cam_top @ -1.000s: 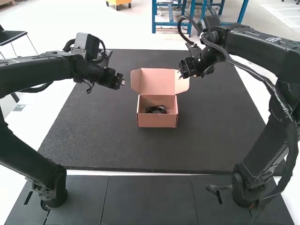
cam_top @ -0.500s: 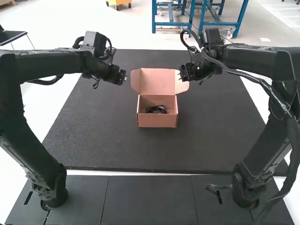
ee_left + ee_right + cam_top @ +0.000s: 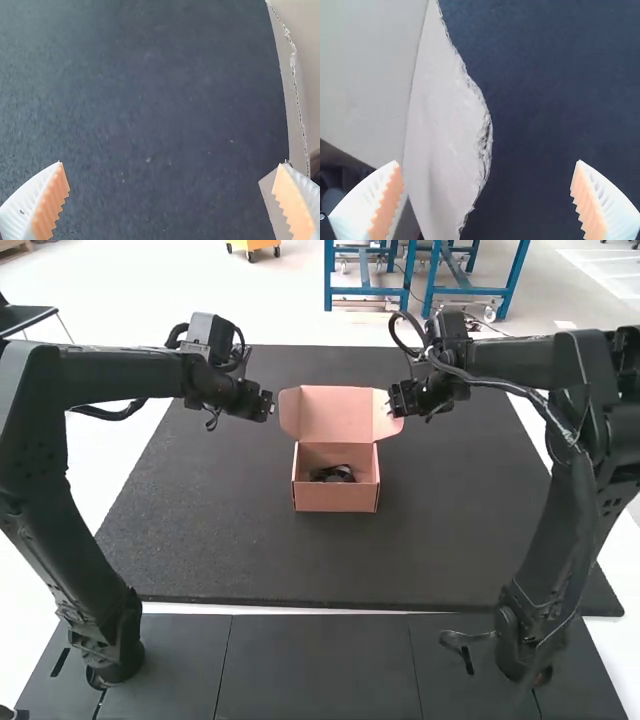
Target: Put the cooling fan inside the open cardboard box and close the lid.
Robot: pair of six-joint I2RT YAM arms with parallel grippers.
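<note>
A small cardboard box [image 3: 336, 490] sits mid-mat with its lid [image 3: 330, 414] standing up at the back. The black cooling fan [image 3: 334, 475] lies inside it. My left gripper [image 3: 262, 406] hovers just beside the lid's left edge, open, its orange pads [image 3: 50, 207] wide apart over the mat, with the lid's edge [image 3: 295, 75] by one finger. My right gripper [image 3: 398, 400] is at the lid's right side flap [image 3: 392, 422], open, with that flap [image 3: 447, 150] between its fingers [image 3: 587, 200].
The black mat [image 3: 200, 530] covers the table around the box. Blue metal frames [image 3: 420, 275] stand beyond the mat's far edge.
Both grippers have closed in on the lid's sides: the left one moved right toward the lid's left edge, the right one shifted slightly toward the right flap. The box has not moved.
</note>
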